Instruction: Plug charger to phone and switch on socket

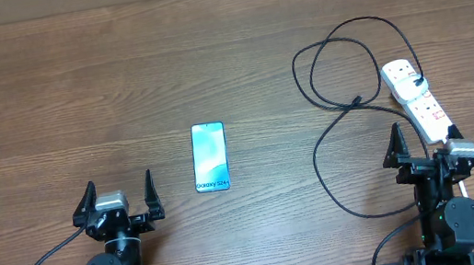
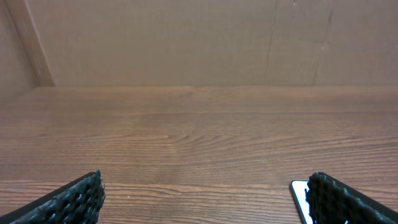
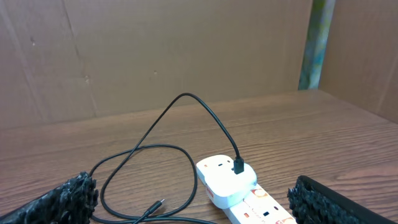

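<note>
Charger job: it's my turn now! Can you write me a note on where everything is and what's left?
Left gripper: open, empty, near phone.
Right gripper: open, empty, at socket's near end.
Phone: flat, screen up, nothing plugged in.
Charger: adapter in socket's far end; tip loose on table, away from phone.
Done: adapter plugged in.
Left: tip into phone, switch on socket.

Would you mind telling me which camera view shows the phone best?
The overhead view: the whole phone lies flat, screen up, lettering visible. The left wrist view catches only one corner of it; the right wrist view shows none of it.
</note>
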